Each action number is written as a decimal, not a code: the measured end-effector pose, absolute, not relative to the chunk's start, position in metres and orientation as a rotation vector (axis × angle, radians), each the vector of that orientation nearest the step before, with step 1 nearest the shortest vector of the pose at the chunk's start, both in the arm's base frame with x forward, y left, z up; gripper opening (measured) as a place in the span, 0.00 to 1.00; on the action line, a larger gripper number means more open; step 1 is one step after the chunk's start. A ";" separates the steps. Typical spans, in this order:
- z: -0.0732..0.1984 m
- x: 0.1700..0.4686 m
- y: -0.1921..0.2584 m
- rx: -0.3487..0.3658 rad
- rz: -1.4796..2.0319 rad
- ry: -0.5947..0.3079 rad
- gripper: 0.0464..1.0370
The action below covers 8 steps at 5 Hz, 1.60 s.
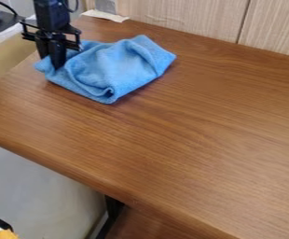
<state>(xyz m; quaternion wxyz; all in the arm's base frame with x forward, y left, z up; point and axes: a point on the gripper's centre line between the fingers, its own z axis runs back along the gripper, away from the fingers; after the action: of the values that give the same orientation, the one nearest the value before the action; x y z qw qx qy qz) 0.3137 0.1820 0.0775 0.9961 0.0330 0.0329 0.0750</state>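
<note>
End effector (55,64) at upper L of cam view, pointing down at L end of blue cloth (119,65), touching it; set nearly closed, can't tell if it's gripping. Cloth is crumpled w/ folds, lying nr the far L corner of the wood surface (190,140). Pale wood-grain panel (184,16) runs along the back, black leg (113,210) below front edge.
</note>
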 end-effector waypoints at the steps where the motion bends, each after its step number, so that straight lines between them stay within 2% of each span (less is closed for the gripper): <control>1: 0.084 0.308 0.192 0.118 0.186 0.097 0.05; 2: 0.092 0.311 0.190 0.123 0.180 0.092 0.05; 3: 0.120 0.322 0.179 0.115 0.158 0.019 0.05; 5: 0.152 0.346 0.127 0.053 0.056 -0.043 0.05; 6: 0.163 0.354 0.091 0.038 -0.053 -0.101 0.05; 7: 0.147 0.350 0.061 0.011 -0.155 -0.073 0.05; 8: 0.130 0.343 0.050 0.016 -0.191 -0.034 0.05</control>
<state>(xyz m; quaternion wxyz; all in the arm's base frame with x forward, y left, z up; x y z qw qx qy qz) 0.3429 0.0504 0.1295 0.9953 0.0079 -0.0170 -0.0951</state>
